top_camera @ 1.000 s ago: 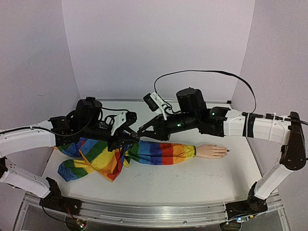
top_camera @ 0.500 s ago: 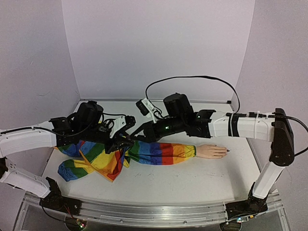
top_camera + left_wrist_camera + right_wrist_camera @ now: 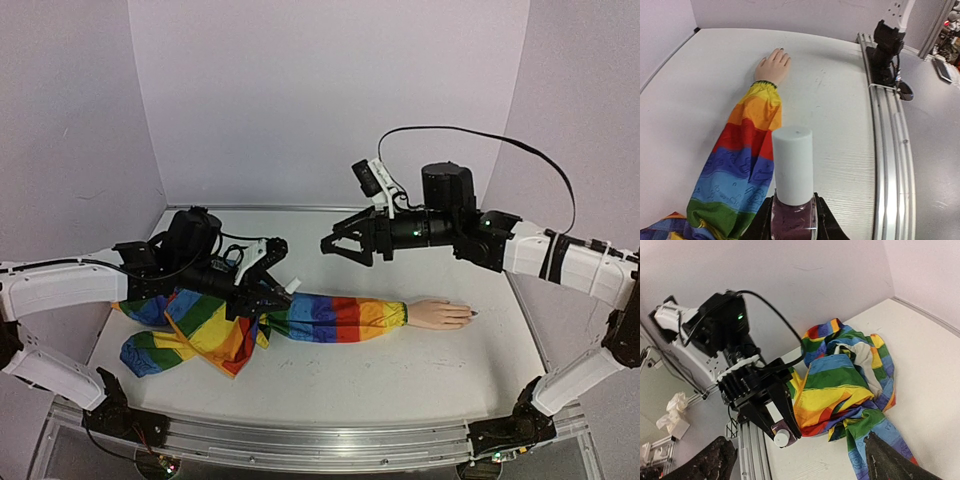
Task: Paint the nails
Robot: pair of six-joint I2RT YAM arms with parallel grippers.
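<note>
The mannequin hand (image 3: 438,315) lies palm down at the end of a rainbow-striped sleeve (image 3: 335,316). The nails (image 3: 471,314) show only as tiny dark tips at its fingers. In the left wrist view the hand (image 3: 773,63) is far ahead with a dark nail (image 3: 781,49). My left gripper (image 3: 272,292) is shut on a small bottle of purple polish (image 3: 792,220), and the white cap (image 3: 792,162) is on the bottle. My right gripper (image 3: 343,243) hangs open and empty, up and to the right of the bottle (image 3: 782,436).
Bunched rainbow cloth (image 3: 190,335) lies under the left arm. An aluminium rail (image 3: 300,437) runs along the table's near edge, with the right arm's base (image 3: 887,45) on it. Lilac walls close in the back and both sides.
The right gripper has opened, let go of the bottle's cap, and pulled back up and to the right. The left gripper still holds the bottle above the sleeve.
</note>
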